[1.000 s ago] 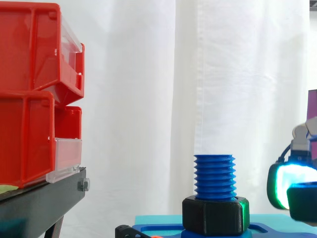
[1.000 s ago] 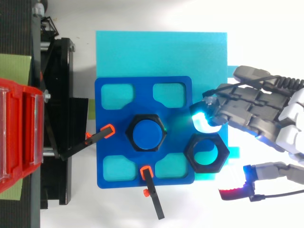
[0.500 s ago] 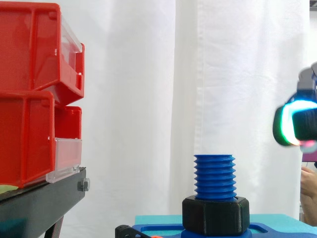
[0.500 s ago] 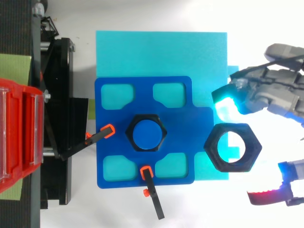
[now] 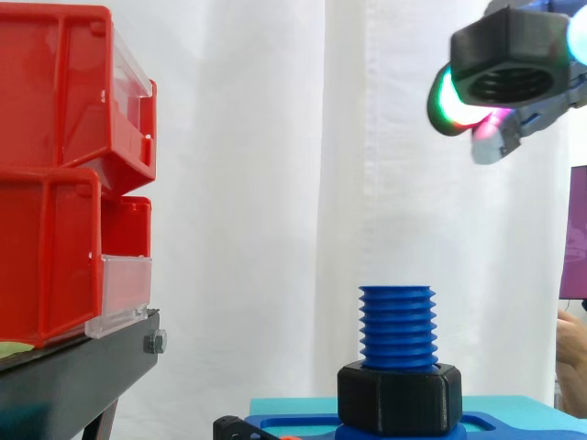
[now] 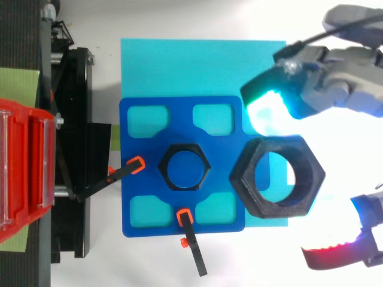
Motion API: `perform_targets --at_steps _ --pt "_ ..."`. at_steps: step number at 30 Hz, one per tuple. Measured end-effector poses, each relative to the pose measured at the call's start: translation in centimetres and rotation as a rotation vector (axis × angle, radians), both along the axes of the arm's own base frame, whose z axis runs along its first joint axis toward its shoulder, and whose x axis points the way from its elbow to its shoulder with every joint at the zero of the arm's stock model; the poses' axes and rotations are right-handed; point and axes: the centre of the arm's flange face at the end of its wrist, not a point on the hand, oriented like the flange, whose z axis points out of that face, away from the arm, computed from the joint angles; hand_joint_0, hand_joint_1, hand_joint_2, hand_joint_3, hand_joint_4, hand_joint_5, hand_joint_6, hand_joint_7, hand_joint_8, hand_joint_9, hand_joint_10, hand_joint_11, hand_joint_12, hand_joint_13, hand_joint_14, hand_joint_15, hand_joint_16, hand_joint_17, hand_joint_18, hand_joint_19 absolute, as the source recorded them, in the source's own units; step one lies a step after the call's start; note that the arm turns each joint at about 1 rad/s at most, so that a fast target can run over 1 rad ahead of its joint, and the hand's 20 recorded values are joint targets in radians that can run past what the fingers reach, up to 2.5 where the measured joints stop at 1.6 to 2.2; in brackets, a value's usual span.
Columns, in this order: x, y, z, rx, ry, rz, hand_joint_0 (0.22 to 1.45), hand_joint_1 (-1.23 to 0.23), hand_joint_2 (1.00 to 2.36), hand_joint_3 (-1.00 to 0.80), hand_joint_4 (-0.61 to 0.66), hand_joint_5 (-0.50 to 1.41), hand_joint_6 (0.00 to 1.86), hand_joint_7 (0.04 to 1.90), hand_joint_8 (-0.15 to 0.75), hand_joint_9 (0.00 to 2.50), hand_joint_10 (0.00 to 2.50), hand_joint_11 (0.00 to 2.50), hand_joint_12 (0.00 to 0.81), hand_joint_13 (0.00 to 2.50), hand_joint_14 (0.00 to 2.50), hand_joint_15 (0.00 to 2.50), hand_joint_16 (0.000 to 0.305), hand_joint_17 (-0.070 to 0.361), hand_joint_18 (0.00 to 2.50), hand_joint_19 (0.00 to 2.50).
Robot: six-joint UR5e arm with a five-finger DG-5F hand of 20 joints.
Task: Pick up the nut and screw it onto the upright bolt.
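Nut point(image 5: 507, 46) + robot hand point(image 6: 338, 95) have gone up and left since 0.5 s ago. Side view had the glowing pads at mid height by the right edge; now they're near the top, w/ the nut in sight there. In top view the nut still overlaps the blue plate's right edge.

Robot hand is closed on the nut, a black hex, held well clear of everything. Side view: nut sits at the front of the fingers, threaded hole facing down and a bit twd the camera. The green pad point(image 5: 447, 105) is just behind its left side, w/ a magenta glow under it. Top view: nut lies betw. the fingers w/ cyan-green pad point(image 6: 263, 98), above it in frame, and the thumb w/ red pad point(image 6: 332, 260), below it. Glare hides the actual contact pts.

The bolt point(image 5: 396, 325) is blue, upright and threaded. It stands well below the robot hand and somewhat left of it in side view, not under the nut. A 2nd black nut point(image 5: 398, 396) sits at the bolt's base on the blue plate.

The plate lies on a cyan mat point(image 6: 197, 66) on the white counter point(image 6: 179, 18). Black clamps w/ orange tips point(image 6: 192, 248) touch the plate on the sides away from the robot hand.

Red bins point(image 5: 55, 183) sit on a black stand point(image 5: 83, 367), far left of the robot hand.
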Motion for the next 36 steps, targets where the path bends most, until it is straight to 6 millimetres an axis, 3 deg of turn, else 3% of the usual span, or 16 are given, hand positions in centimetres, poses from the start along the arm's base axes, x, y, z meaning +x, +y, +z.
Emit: perform_targets --at_steps 14,36 --pt "3.3 -2.0 -3.8 0.003 -0.066 0.018 0.58 -0.58 1.0 -0.49 0.22 -0.14 0.5 1.27 0.243 0.75 0.01 0.17 0.25 0.74 0.0 0.04 0.023 0.051 0.46 0.05" --pt "4.3 -2.8 -7.1 -0.032 -0.02 0.054 0.58 -0.58 1.0 -0.48 0.22 -0.14 0.5 1.26 0.245 0.75 0.01 0.18 0.249 0.74 0.0 0.04 0.023 0.051 0.47 0.05"
